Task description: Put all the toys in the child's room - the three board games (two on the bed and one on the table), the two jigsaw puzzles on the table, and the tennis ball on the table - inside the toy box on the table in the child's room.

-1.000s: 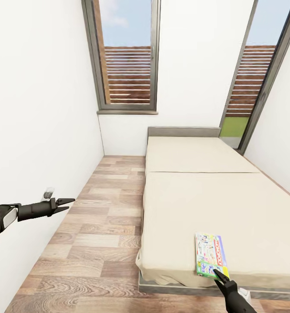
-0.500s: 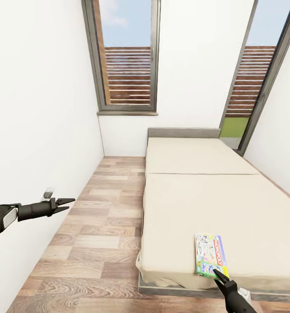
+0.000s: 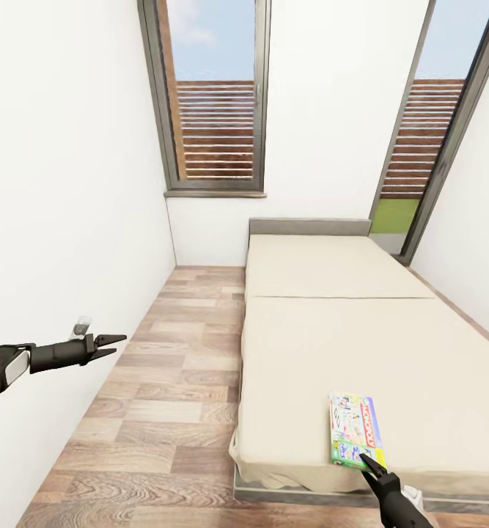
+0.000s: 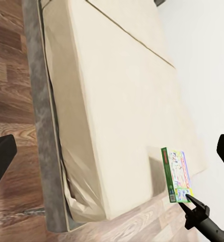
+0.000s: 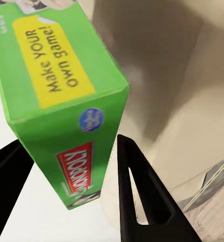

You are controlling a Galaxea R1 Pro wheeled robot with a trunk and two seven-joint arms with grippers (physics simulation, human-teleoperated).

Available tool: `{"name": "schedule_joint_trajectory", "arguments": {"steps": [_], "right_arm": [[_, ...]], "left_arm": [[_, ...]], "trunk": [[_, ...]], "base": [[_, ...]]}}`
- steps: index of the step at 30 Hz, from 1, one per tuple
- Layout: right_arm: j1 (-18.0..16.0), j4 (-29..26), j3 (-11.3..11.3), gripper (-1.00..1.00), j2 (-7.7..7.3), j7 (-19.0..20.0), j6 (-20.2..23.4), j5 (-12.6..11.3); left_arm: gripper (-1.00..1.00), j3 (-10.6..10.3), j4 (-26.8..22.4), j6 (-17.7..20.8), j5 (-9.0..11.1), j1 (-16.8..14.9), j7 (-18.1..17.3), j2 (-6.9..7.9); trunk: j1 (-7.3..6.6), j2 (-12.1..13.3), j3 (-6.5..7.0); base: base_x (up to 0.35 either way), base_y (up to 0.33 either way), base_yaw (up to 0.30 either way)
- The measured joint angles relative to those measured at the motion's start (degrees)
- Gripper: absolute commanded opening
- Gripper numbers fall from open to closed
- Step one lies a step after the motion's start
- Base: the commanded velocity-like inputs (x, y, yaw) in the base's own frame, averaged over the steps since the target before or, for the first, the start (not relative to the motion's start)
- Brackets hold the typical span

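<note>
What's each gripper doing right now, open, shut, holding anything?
Left gripper: open, empty, out over the floor.
Right gripper: fingers either side of the Monopoly box corner, clamped on it.

Monopoly box held above the bed, near its foot edge

I see the Monopoly box (image 3: 355,430) up off the bed (image 3: 332,345) by the foot corner; my right gripper (image 3: 372,469) holds its near end, my left gripper (image 3: 112,343) hangs over the floor (image 3: 171,381) left of the bed.

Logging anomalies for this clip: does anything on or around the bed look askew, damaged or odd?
Slightly. The mattress cover hangs loose and rumpled at the bed's near corner. The Monopoly box is held above the foot edge by the right gripper at its end. Nothing spilled or broken.
</note>
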Motion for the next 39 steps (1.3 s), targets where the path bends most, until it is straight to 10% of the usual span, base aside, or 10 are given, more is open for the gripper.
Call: {"name": "schedule_joint_trajectory", "arguments": {"steps": [24, 28, 33, 39], "right_arm": [[0.0, -3.2, 0.0, -1.00, 0.00, 0.0, 0.3, -0.4], [0.1, -12.9, 1.8, -1.00, 0.64, -0.3, 1.2, -0.6], [0.6, -34.9, 10.9, -1.00, 2.43, -1.1, 8.6, -0.2], [1.3, -49.4, 12.5, -1.00, 3.05, -1.1, 15.3, -0.7]], "left_arm": [[1.00, 0.0, 0.0, 0.0, -0.1, 0.0, 0.2, -0.52], [1.00, 0.0, 0.0, 0.0, -0.1, 0.0, 0.0, -0.50], [1.00, 0.0, 0.0, 0.0, -0.1, 0.0, -0.6, -0.56], [1.00, 0.0, 0.0, 0.1, -0.2, 0.0, -0.4, -1.95]], "trunk": [[-5.27, 9.6, 4.31], [-6.15, 11.2, 5.04], [-7.25, 13.2, 5.93], [-8.57, 15.6, 7.00]], "base": [[0.000, 0.000, 0.000], [0.000, 0.000, 0.000], [0.000, 0.000, 0.000], [0.000, 0.000, 0.000]]}}
